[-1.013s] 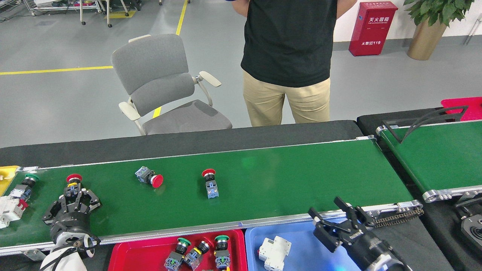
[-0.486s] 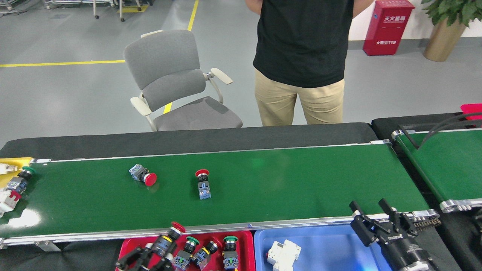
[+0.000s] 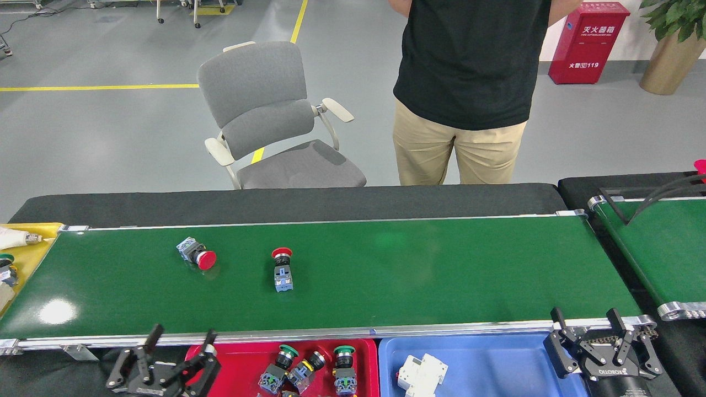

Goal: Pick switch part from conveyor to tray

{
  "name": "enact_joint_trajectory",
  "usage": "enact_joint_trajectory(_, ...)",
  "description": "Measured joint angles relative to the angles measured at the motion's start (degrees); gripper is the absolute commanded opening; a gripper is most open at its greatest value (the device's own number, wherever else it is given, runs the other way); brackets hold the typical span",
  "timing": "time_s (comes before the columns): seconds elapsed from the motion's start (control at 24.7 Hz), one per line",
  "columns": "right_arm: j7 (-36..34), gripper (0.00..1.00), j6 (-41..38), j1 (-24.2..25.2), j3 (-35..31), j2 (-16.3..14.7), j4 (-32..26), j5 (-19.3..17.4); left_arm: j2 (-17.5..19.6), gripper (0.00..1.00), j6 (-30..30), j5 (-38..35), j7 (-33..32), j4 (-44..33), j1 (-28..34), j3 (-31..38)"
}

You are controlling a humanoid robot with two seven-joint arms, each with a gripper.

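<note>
Two small switch parts with round red button caps were seen lying on the long, glossy dark-green conveyor belt (image 3: pixel 419 270). One red-capped switch part (image 3: pixel 196 255) was tipped on its side toward the left. The other red-capped switch part (image 3: pixel 282 270) was laid near the middle, with its cap pointing to the far rail. They were well apart from each other, so each could likely be picked up alone.

The left gripper (image 3: pixel 179 347) was held low at the near edge, over the left end of the red plastic tray (image 3: pixel 367 358). Its black fingers (image 3: pixel 148 341) were spread wide and nothing was held between them. It was probably emptied there, because two green-capped switch parts (image 3: pixel 309 369) were lying in that tray.

The right gripper (image 3: pixel 601 336) was parked by the near right corner of the belt, beside the blue plastic tray (image 3: pixel 485 364). Its fingers were also spread apart and empty. A white block part (image 3: pixel 422 375) was resting in the blue tray.

A person in a black shirt (image 3: pixel 469 60) was standing behind the table, next to a grey padded chair (image 3: pixel 270 116).

The next step was judged to be a reach for one red-capped part.
</note>
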Motion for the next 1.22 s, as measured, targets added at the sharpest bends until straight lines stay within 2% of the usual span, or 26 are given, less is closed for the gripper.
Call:
enact_joint_trajectory(0.12,-0.1,0.99,0.0,0.0,0.3,-0.3,0.0,0.0,0.0,1.0,1.0,-0.1,-0.3,2.7,-3.6,-0.1)
enact_joint_trajectory(0.36,-0.2,0.99,-0.7,0.0,1.6,-0.7,0.1,0.0,0.7,1.0,3.4,-2.8,-3.7,18.5,-20.0,-0.1)
enact_joint_trajectory(0.45,-0.2,0.99,-0.8,0.0,1.7,-0.7,0.4,0.0,1.7,1.0,4.5,-3.0,-4.2,22.6,-23.1,-0.2)
enact_joint_trajectory(0.73,-0.2,0.99,-1.0,-0.3,3.5,-0.8,0.8,0.0,4.8,1.0,9.8,-3.1,-4.9,34.9,-29.1,-1.2)
enact_joint_trajectory(0.97,-0.2,0.99,-1.0,-0.5,6.8,-2.2,1.3,0.0,7.0,1.0,15.0,-3.1,-4.6,42.9,-33.2,-1.2)
enact_joint_trajectory(1.22,-0.2,0.99,-1.1,-1.9,7.8,-2.7,2.5,0.0,7.9,0.91,21.1,-3.1,-4.2,52.1,-40.1,-1.2)
